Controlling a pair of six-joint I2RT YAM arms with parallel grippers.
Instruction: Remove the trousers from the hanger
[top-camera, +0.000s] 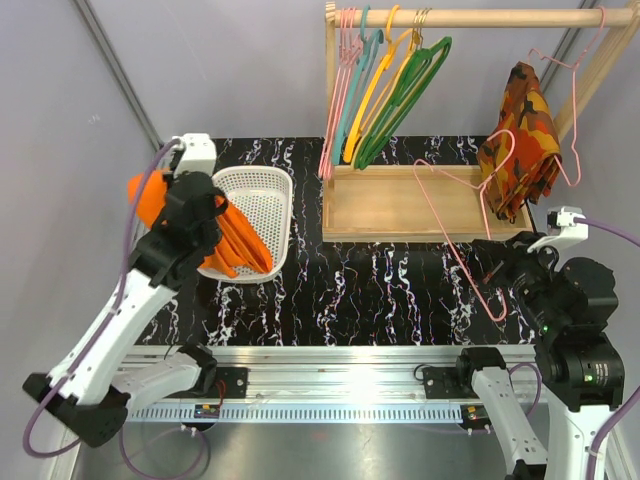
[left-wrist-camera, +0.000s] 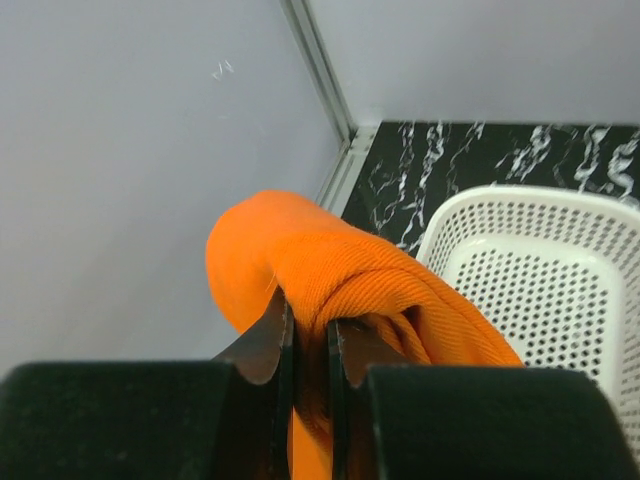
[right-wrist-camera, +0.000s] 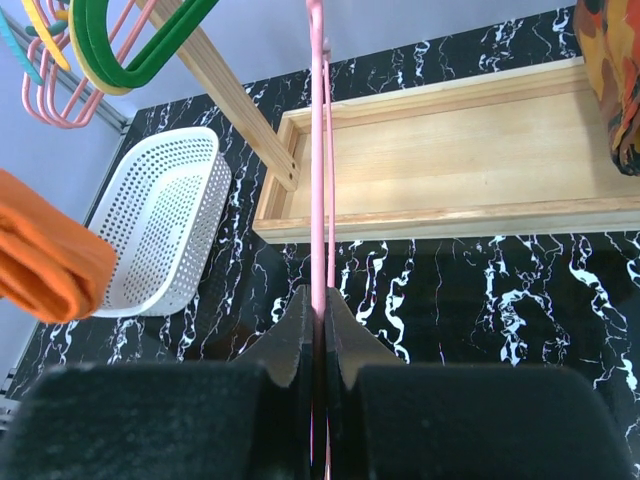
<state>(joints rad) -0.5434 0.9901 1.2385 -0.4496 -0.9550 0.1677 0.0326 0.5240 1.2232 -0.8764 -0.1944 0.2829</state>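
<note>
My left gripper (left-wrist-camera: 308, 325) pinched the orange trousers (left-wrist-camera: 340, 265) just beside the white basket (left-wrist-camera: 560, 270); my right gripper (right-wrist-camera: 318, 315) was clamped on the pink hanger (right-wrist-camera: 317, 150), well apart from them.

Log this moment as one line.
left gripper shut on plain orange fabric trousers by white perforated basket | right gripper shut on thin pink wire hanger | trousers off hanger

No text, brand, number or sign can be read in any view. A small dark tag (top-camera: 208, 410) with an orange patch sits on the aluminium rail (top-camera: 330, 385) near the left arm's base. It may carry print, but it is too small to read.
</note>
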